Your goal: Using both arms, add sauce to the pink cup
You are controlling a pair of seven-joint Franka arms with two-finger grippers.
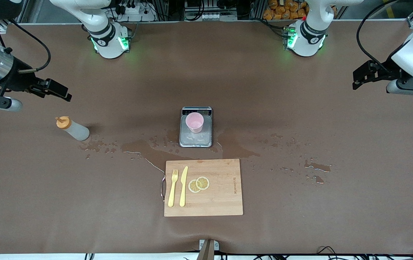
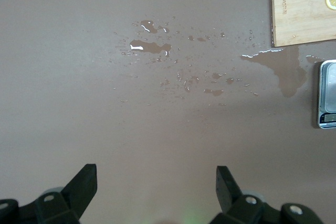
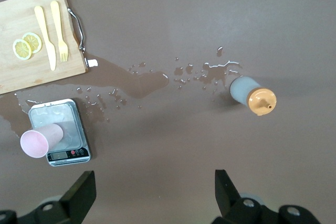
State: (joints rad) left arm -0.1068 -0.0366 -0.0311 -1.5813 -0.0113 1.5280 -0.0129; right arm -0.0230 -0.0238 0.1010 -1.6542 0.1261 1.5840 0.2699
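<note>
**Front view: both pincers wide apart, sauce and cup untouched**

Front view gives me the sauce point(image 1: 72, 129) standing upright on the brown worktop point(image 1: 300, 224) toward the right arm's end, beside a scatter of spilled liquid point(image 1: 139, 148). I see the pink cup point(image 1: 194, 122) upright on the steel scale point(image 1: 196, 127) at mid-worktop, farther from the front camera than the wooden cutting board point(image 1: 213, 202). That board carries a yellow fork point(image 1: 172, 187), a yellow knife point(image 1: 183, 186) and two lemon slices point(image 1: 199, 184). My right pincer point(image 3: 152, 190) hangs empty above the worktop at the right arm's end, fingers spread, well apart from the sauce. My left pincer point(image 2: 156, 187) hangs over bare worktop at the left arm's end, fingers likewise spread and holding nothing.
</note>
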